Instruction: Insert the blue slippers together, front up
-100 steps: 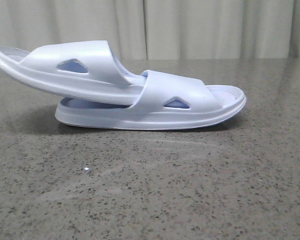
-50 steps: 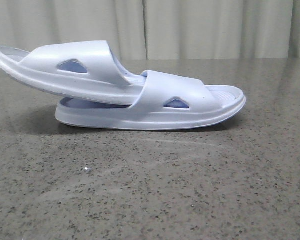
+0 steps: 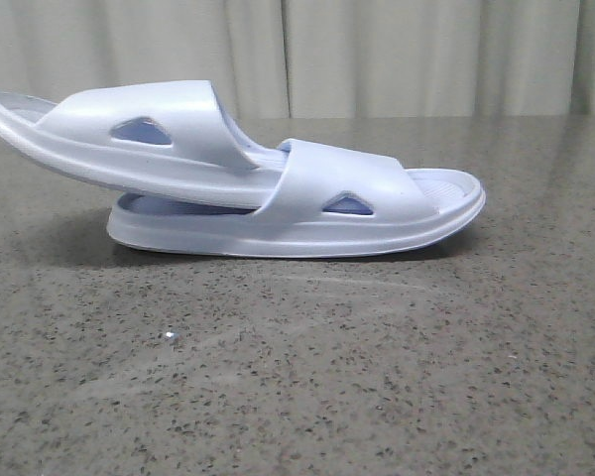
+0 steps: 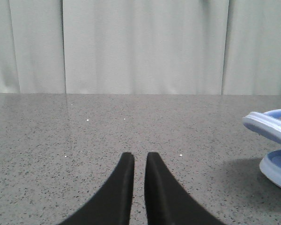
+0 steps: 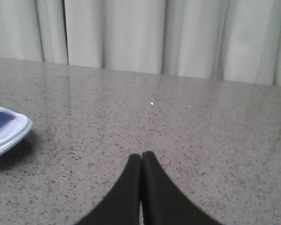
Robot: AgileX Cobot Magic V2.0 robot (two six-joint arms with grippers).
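The blue slippers (image 3: 278, 188) sit nested on the grey speckled desk (image 3: 297, 377), approx mid-frame in the front view. The lower slipper (image 3: 307, 233) lies flat, sole down, toe pointing right. The upper slipper (image 3: 129, 139) has its heel end pushed under the lower one's strap, toe sticking up and out to the left, so it's tilted w/ the toe off the desk.

Vs the frame half a sec back: basically no diff. The pair sits maybe a hair further left, that's it (tiny shift, could be nothing).

Front view shows no arms at all, only the pair and a pale curtain (image 3: 426, 55) behind. The wrist cams fill that in. The left pincer (image 4: 139, 161) has its black fingers nearly together w/ just a thin gap, nothing between them, low over bare desk; the upper slipper's toe and the lower one's heel poke in at that view's edge, well apart from it. The right pincer (image 5: 141, 157) is pressed fully together, also empty, w/ the lower slipper's toe (image 5: 7, 129) at that view's edge, again well clear of the tips.
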